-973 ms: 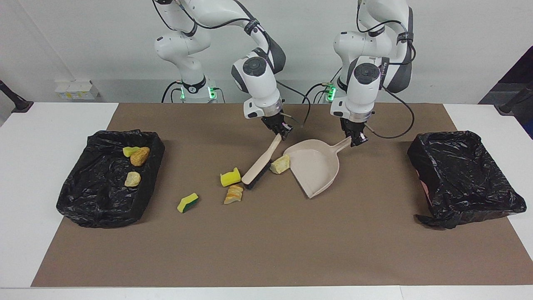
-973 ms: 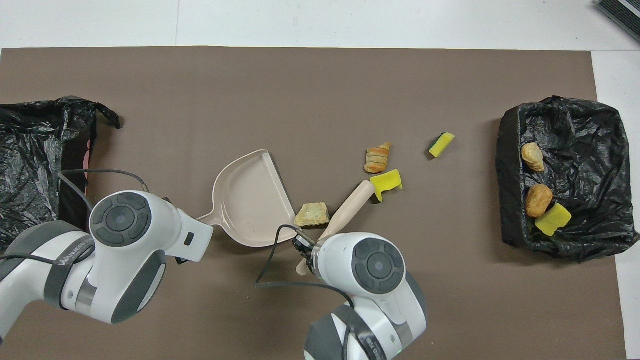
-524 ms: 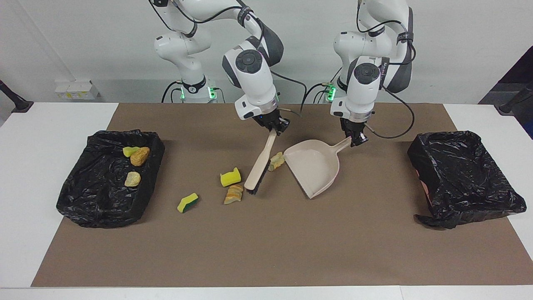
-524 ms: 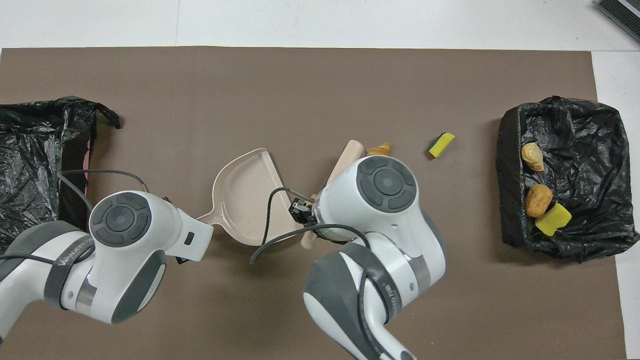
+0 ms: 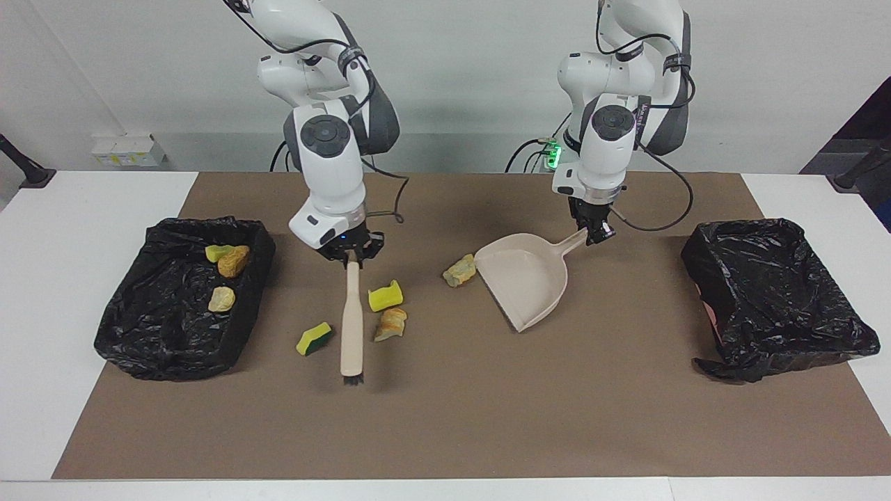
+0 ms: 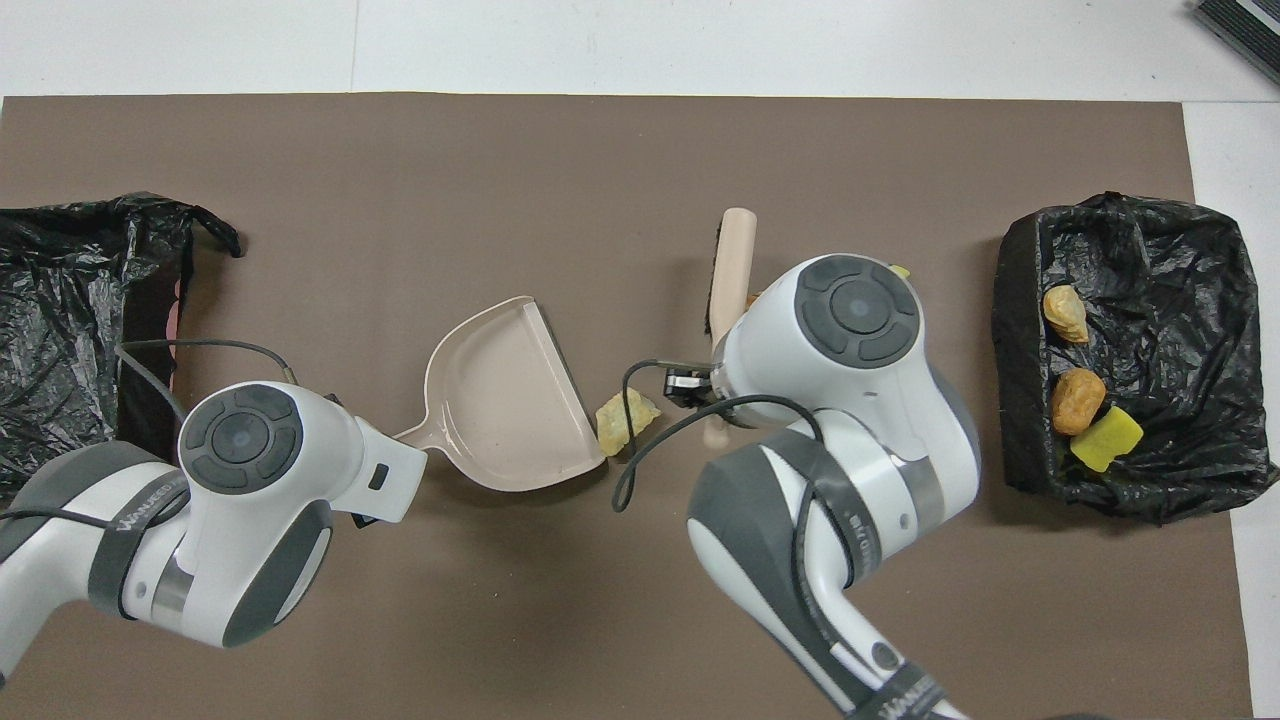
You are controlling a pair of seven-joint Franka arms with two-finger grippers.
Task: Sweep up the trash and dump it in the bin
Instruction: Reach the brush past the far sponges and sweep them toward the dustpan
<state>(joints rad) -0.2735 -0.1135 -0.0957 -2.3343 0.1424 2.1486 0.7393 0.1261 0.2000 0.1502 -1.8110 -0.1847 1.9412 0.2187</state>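
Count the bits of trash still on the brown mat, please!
4: a lump touching the dustpan mouth, a yellow sponge and bread lump beside the brush, and a green-sided sponge toward the holding bin.

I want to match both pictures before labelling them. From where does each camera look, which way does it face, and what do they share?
Facing view: high across the table, looking at the robots; both arms show, cut off at the top, right gripper holding the brush, left gripper holding the dustpan.
Overhead view: above the robots' end, looking steeply down and forward; only wrists and forearms show.
Shared, half a turn apart: brush, dustpan, the scrap at the dustpan's mouth, both black bins.
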